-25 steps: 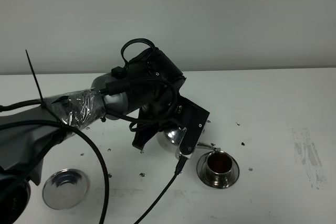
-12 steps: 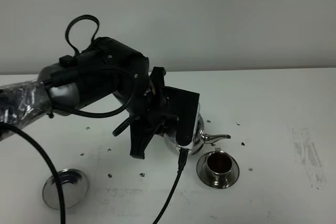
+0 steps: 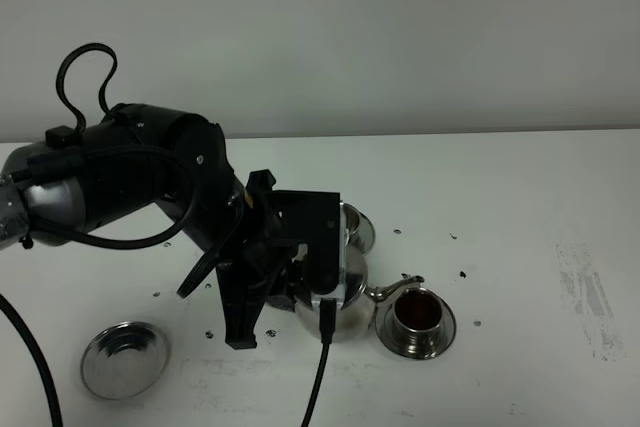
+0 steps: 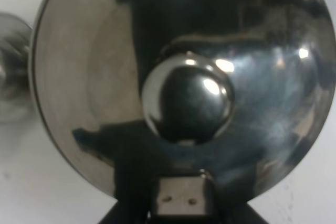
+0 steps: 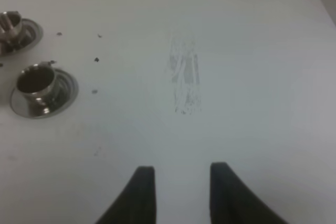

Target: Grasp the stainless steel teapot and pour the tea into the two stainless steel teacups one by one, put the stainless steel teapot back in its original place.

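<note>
Left gripper (image 4: 180,209): fingers closed on the handle side of the stainless steel teapot (image 3: 347,309). In the left wrist view the handle's steel bracket sits between the two dark fingers. The domed lid and its round knob (image 4: 186,100) fill the rest of that view, seen from straight above.

Teapot: roughly upright, low over the table (image 3: 520,207). Whether its base touches the surface cannot be told. The gooseneck spout (image 3: 396,289) points to the right of the exterior view, its tip just beside the rim of the near teacup (image 3: 418,311).

Near teacup: stands on its small saucer (image 3: 445,332), right of the teapot, and holds a dark reddish-brown liquid.

Far teacup (image 5: 7,23): on its own saucer, just behind the teapot. In the exterior view the left arm's black plate hides most of it. Its contents cannot be made out.

Large saucer (image 3: 125,358): lies near the front left edge of the table, well apart from the teapot, with nothing on it.

A black cable (image 3: 318,367) hangs from the left wrist down past the teapot.

Right gripper (image 5: 181,174): fingers apart, bare table between them, nothing held. It is well apart from both cups. A grey scuff (image 5: 185,77) marks the table ahead of it. Small dark specks (image 3: 462,273) dot the surface around the cups.
</note>
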Motion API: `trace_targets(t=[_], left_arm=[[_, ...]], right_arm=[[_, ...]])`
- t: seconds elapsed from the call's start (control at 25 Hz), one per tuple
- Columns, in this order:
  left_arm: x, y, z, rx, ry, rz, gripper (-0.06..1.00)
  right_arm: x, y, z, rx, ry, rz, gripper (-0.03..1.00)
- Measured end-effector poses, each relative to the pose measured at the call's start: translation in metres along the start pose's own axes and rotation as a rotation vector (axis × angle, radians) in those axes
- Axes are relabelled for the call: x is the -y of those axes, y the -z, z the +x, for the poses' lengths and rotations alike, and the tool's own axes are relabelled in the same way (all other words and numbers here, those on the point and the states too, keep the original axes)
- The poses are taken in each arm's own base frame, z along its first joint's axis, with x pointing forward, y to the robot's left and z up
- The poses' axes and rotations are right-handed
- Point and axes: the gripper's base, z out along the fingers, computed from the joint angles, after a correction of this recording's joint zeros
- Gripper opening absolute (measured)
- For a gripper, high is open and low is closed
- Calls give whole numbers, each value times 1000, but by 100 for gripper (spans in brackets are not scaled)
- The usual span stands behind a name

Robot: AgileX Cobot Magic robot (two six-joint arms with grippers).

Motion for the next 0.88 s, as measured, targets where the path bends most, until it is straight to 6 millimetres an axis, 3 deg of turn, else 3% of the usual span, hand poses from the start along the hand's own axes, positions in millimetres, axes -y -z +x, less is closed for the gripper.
trace_targets(t=[0.36,0.88], left_arm=[[15,-28,26,-15,67,17,21],[19,-59,36,-30,84,17,21]], right_arm=[[0,0,0,0,-1,0,24],[0,0,0,0,-1,0,24]])
